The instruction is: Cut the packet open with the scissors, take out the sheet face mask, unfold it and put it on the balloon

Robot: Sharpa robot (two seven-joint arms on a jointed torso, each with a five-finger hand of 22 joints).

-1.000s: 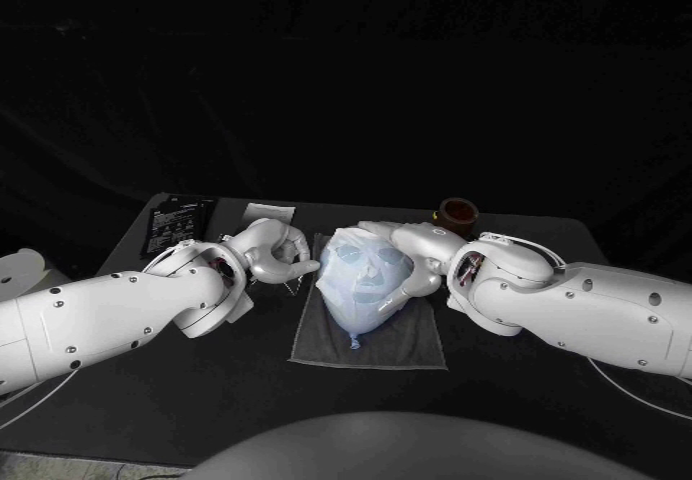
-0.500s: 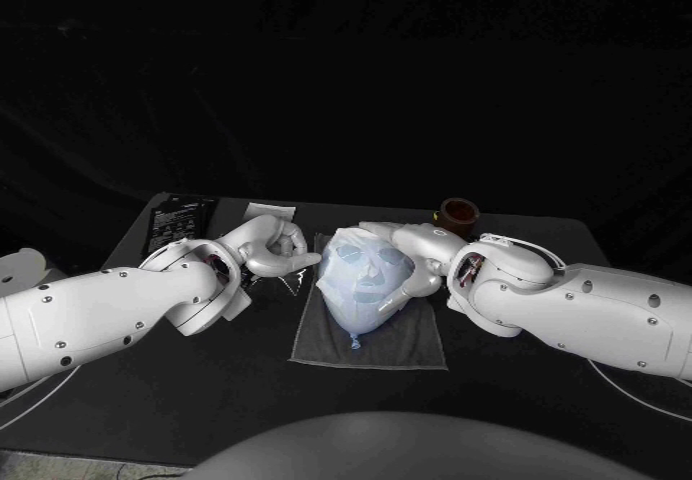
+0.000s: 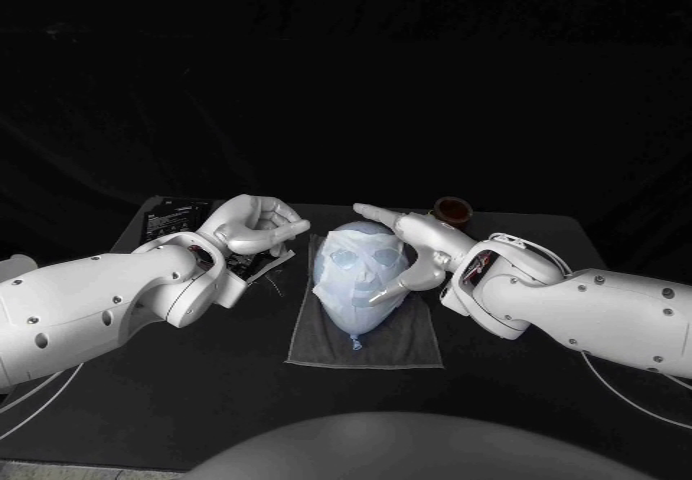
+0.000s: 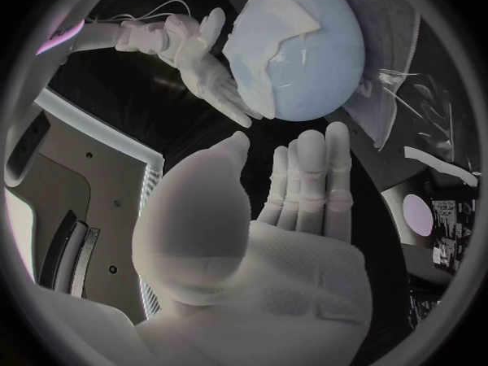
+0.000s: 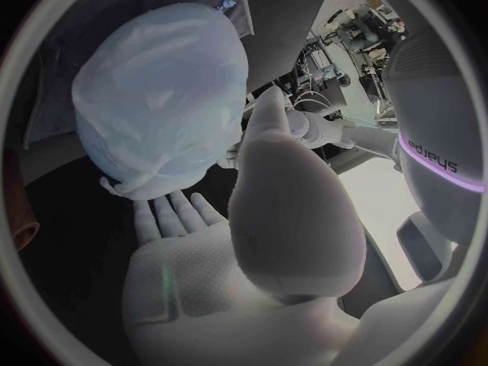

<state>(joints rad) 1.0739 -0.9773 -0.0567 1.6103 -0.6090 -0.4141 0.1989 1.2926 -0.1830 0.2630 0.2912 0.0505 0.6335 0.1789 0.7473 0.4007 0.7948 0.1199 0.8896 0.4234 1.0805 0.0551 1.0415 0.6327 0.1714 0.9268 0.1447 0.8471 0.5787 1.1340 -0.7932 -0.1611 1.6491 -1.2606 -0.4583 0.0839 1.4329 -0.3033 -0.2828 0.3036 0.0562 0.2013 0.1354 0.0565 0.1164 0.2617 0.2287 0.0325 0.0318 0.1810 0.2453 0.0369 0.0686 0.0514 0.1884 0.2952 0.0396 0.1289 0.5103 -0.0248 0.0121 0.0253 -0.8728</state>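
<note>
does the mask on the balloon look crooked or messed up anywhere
Mostly fine: the sheet face mask sits on the balloon with its eye holes roughly level. In the left wrist view one edge looks creased and folded over, not smoothed flat. The right hand is open just off the balloon's side.

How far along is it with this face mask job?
Nearly finished, it seems. The sheet face mask already lies unfolded over the balloon, which rests on a grey towel. The right hand is drawing away, open, from the balloon's side; the left hand hovers apart, holding nothing. Perhaps only smoothing is left.
</note>
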